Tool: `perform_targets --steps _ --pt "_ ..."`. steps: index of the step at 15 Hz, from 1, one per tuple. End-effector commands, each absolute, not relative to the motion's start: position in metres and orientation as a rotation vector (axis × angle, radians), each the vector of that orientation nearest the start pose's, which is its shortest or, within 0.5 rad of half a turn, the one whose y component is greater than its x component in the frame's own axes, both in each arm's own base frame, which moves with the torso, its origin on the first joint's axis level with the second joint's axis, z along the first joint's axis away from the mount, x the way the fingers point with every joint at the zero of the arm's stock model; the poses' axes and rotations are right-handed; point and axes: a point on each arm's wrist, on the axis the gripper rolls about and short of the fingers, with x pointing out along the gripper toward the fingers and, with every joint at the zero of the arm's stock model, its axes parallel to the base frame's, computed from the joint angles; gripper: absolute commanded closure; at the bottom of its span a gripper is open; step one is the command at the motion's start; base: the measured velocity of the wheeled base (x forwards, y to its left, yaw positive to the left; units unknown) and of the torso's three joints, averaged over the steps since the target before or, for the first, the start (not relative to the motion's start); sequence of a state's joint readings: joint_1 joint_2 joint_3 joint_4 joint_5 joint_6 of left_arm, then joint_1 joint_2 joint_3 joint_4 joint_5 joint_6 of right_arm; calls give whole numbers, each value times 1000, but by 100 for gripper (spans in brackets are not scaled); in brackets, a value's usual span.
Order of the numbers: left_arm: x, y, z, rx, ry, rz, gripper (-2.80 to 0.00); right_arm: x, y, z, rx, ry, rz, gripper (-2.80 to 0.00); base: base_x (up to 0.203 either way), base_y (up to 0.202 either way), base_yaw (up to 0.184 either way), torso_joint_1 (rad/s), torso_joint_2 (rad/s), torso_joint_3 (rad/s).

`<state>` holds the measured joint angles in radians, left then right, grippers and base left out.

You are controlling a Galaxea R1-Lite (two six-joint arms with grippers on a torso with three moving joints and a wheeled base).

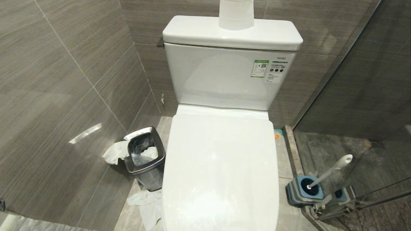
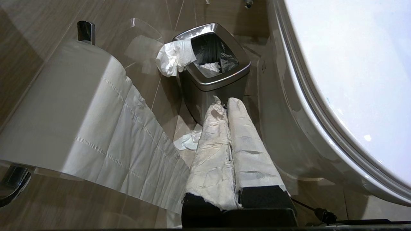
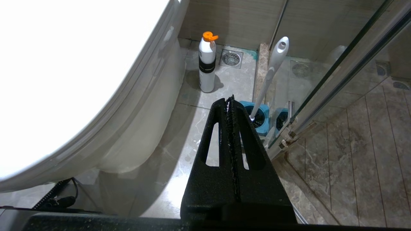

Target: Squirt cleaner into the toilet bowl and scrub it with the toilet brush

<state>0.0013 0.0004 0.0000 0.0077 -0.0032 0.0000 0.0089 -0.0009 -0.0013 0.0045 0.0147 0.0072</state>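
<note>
Beside closed toilet lid: cleaner, toilet brush in holder, unreached. Left claw, right claw shut, empty, parked low.

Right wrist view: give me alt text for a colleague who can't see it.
The right pincer, shut and empty, hangs low beside the toilet. Beyond it on the floor stand the cleaner bottle with an orange cap, and the toilet brush upright in its blue holder against the glass shower door.
</note>
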Motion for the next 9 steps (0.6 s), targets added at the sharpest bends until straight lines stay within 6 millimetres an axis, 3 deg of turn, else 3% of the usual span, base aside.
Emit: perform_targets --steps 1,9 --pt "-23 0 74 0 9 -2 0 -23 0 75 8 5 25 0 0 0 0 0 0 0" --pt "-23 0 74 4 11 0 0 -23 0 75 8 5 25 0 0 0 0 0 0 0"
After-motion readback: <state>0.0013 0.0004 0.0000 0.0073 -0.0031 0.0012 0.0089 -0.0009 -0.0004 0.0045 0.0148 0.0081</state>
